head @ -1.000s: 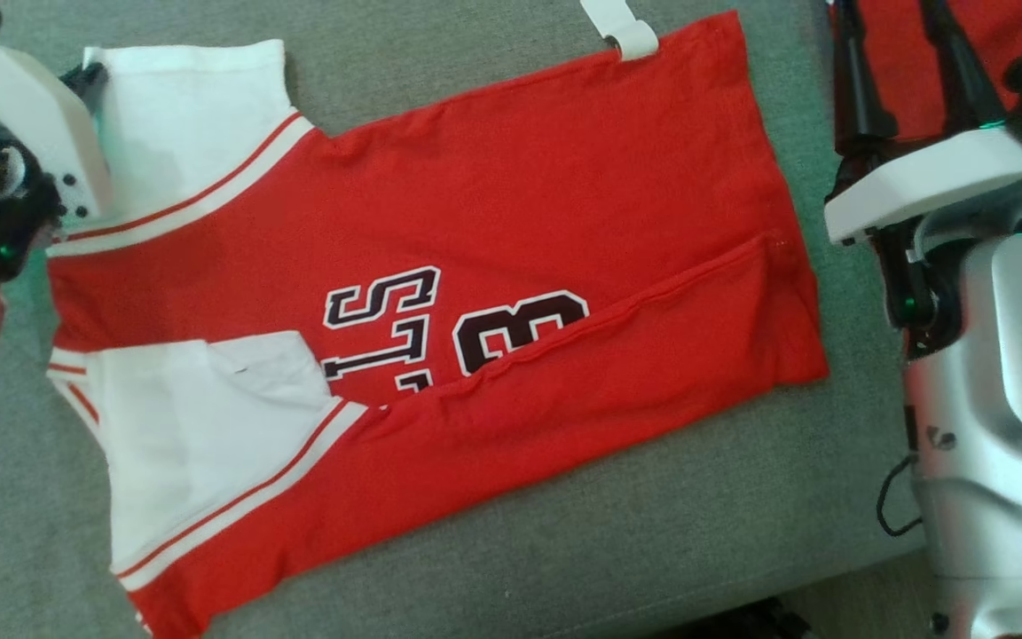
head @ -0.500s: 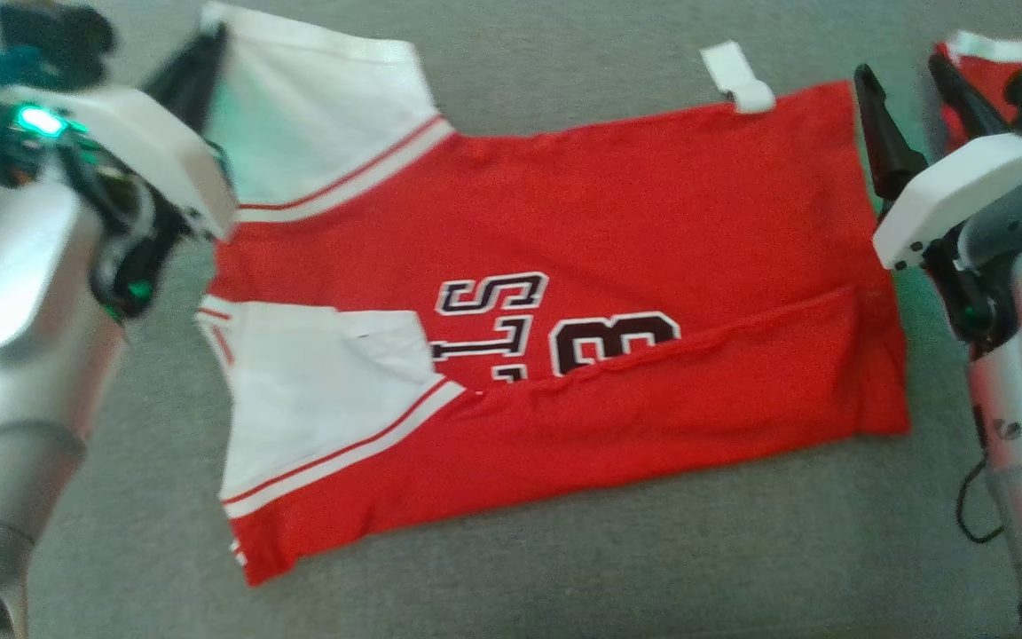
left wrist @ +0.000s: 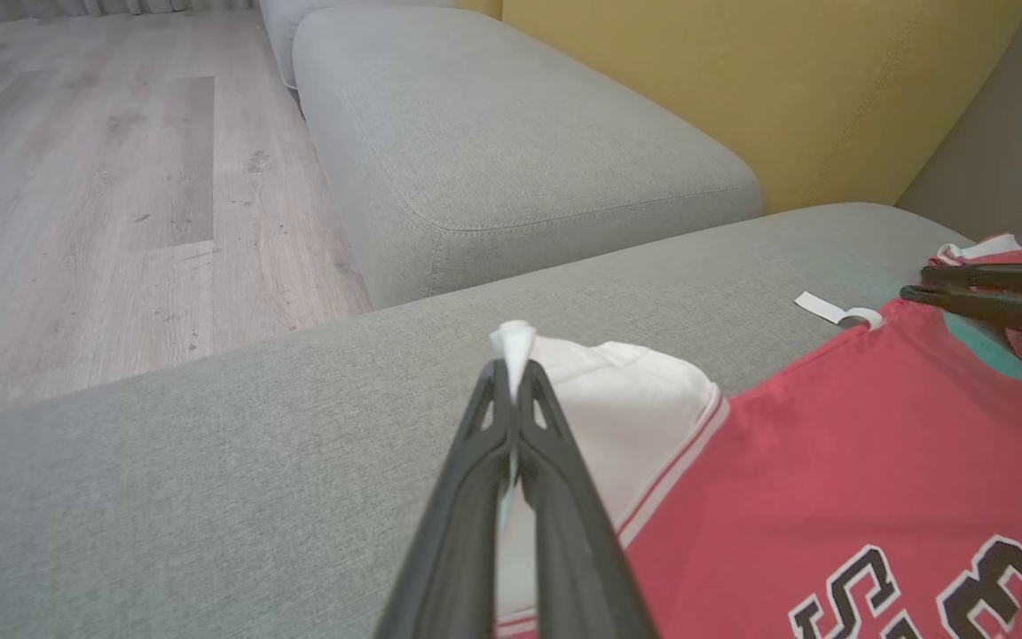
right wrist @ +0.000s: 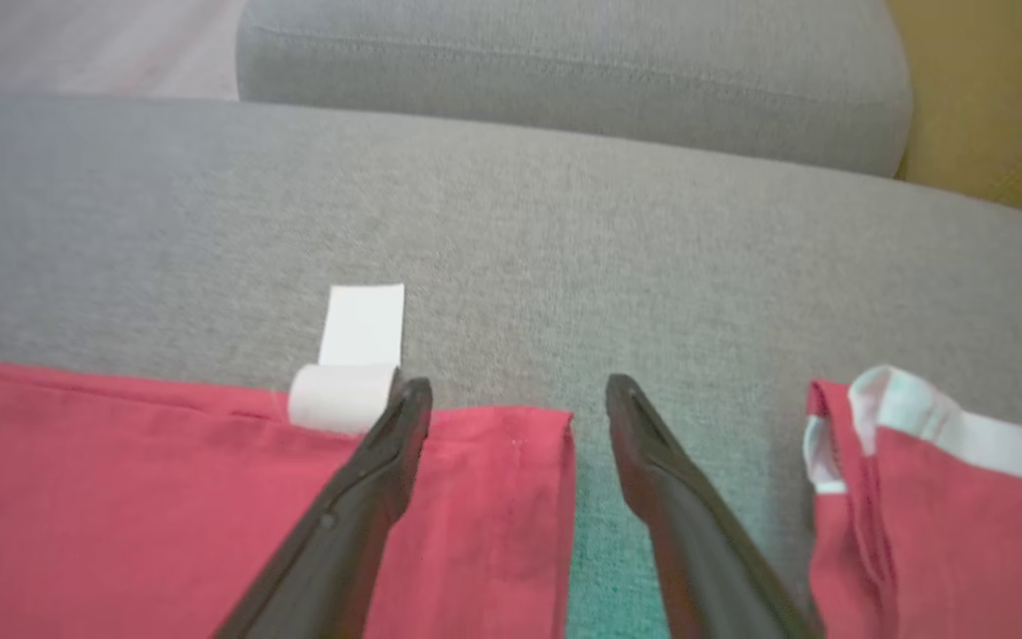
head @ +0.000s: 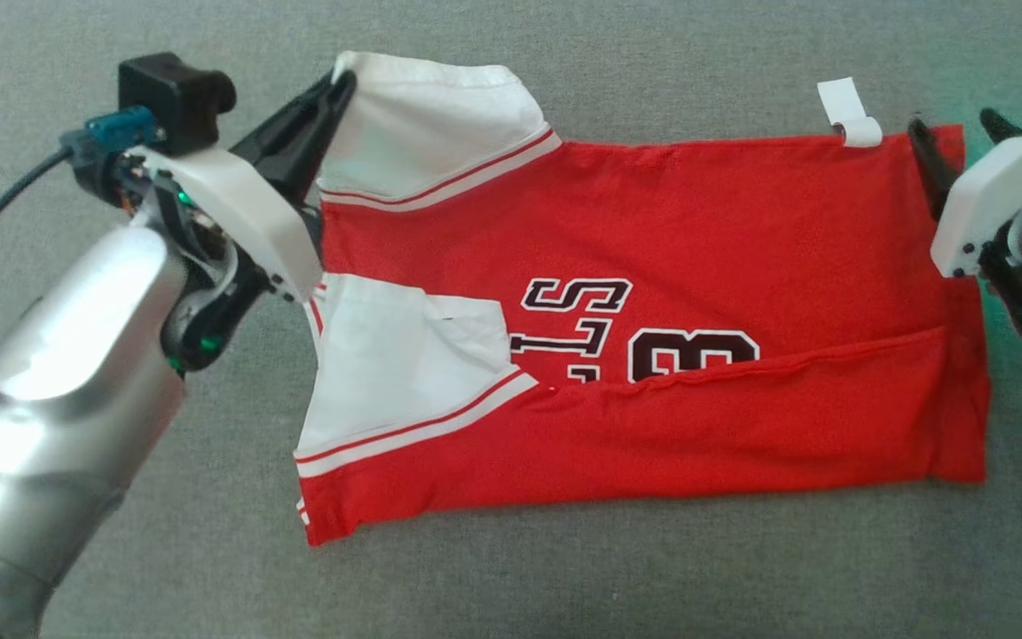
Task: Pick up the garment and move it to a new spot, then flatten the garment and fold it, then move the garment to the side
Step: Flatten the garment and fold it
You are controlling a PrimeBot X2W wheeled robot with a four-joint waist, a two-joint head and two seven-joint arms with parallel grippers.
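One garment [head: 697, 266] lies spread on a grey cushion [head: 564, 586] — a red jersey of smooth knit cloth with two white sleeves [head: 404, 373], each edged with red and white stripes, and black lettering outlined in white. Its long axis runs left to right: the sleeve end points left, the straight hem right. The near long edge is folded toward the middle and hides the lower part of the lettering, so the outline is a long rectangle. One small white label [head: 848, 115], a curled strip, sticks out at the far edge near the hem. Two grippers are at its far corners. The left gripper [left wrist: 511, 364] has its two thin dark fingers pressed together on the tip of the far sleeve, with a peak of white cloth pinched between them. The right gripper [right wrist: 518, 383] stands spread wide over the far right corner of the hem — one finger above the red cloth beside the label, the other above bare cushion. I cannot tell whether either finger touches. Just right of it lies a second garment [right wrist: 937, 497], red with white trim. The cushion is coarse-woven with rounded edges. A second grey cushion [left wrist: 493, 133] of the same weave sits beyond it, beside a yellow upholstered panel [left wrist: 786, 80] and a pale wood-plank floor [left wrist: 76, 177].
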